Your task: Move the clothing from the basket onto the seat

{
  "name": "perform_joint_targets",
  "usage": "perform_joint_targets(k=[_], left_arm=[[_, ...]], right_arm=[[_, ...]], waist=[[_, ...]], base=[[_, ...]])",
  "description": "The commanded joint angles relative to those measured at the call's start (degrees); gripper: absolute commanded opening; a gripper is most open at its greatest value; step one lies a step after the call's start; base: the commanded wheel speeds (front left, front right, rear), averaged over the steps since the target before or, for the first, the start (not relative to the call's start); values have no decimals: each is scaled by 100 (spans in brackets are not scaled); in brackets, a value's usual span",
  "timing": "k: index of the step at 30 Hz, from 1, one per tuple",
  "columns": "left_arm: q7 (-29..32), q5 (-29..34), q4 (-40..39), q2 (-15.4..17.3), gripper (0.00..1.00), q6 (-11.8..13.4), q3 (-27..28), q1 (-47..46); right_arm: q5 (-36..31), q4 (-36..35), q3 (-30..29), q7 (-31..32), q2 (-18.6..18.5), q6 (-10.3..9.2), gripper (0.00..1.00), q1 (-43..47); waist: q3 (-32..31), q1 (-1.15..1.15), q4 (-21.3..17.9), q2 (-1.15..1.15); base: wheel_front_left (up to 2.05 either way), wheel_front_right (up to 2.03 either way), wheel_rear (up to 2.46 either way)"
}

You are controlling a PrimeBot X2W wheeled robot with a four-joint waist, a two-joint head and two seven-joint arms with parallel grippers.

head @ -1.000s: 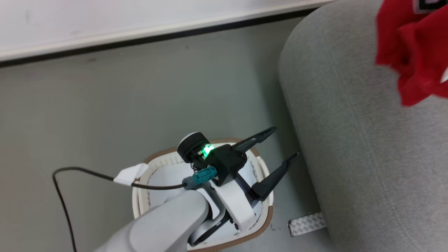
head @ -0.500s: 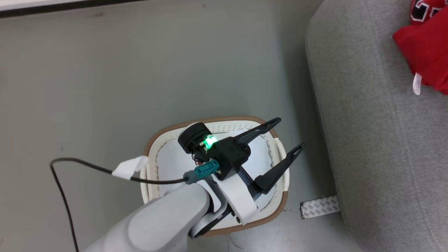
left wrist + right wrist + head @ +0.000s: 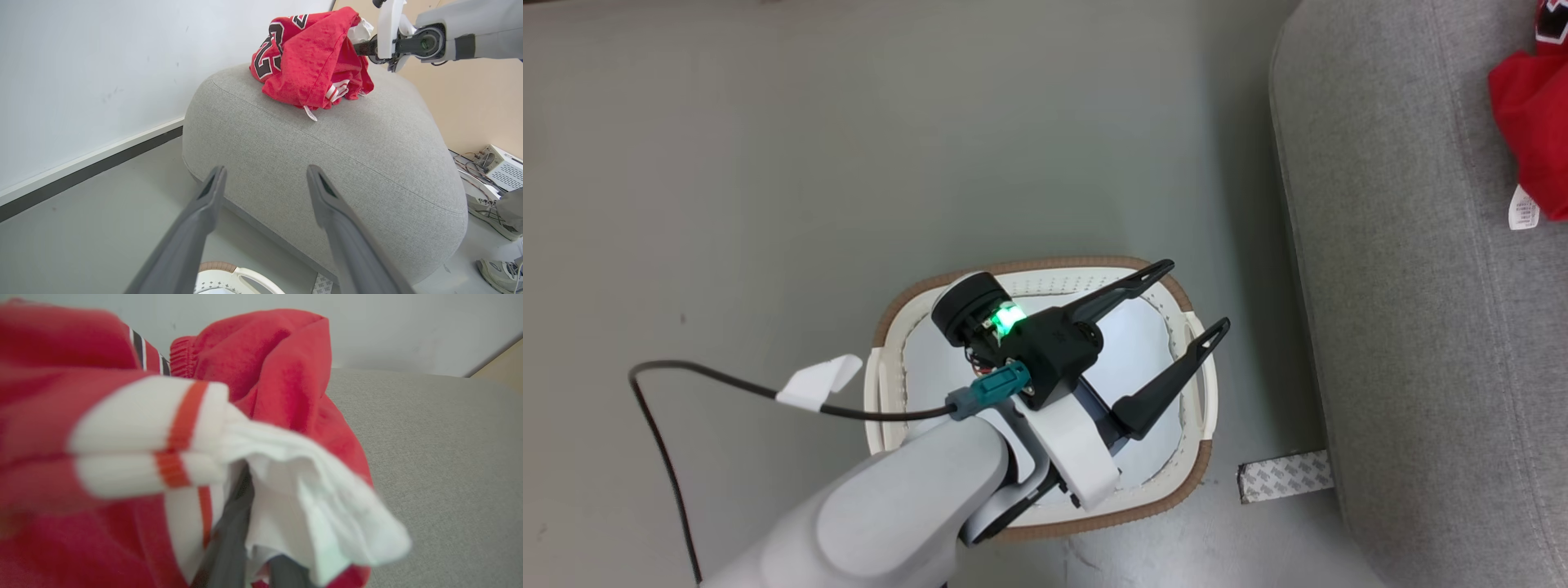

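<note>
Crumpled red jersey (image 3: 310,61) lies atop the rounded grey fabric sofa (image 3: 327,155), pinched by the right gripper (image 3: 361,47). The left gripper (image 3: 1196,295) gapes beside the sofa, above the perforated cream basket (image 3: 1045,273).

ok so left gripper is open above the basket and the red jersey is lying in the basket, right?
No. The left gripper is open above the basket, but the red jersey is not in the basket: it is up on the grey sofa, as the left wrist view shows.
</note>
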Motion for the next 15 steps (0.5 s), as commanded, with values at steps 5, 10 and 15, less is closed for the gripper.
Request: perform_joint_targets(k=[5,10,15], left_arm=[[-124,-77,154,-57,100,-35,2,75],[-245,-180,350,-86,100,-37,25,290],[-311,-301,440,-59,100,8,109,609]], right_arm=[[6,-96,414,311,-45,-15,100,-4],[35,-249,882,622,-55,-15,100,213],[174,-730,1404,827,-256,-15,100,493]], waist=[[-321,-1,-27,0],[-882,-1,-90,0],[-1488,-1,-148,0]], base=[[0,0,0],[0,0,0],[0,0,0]])
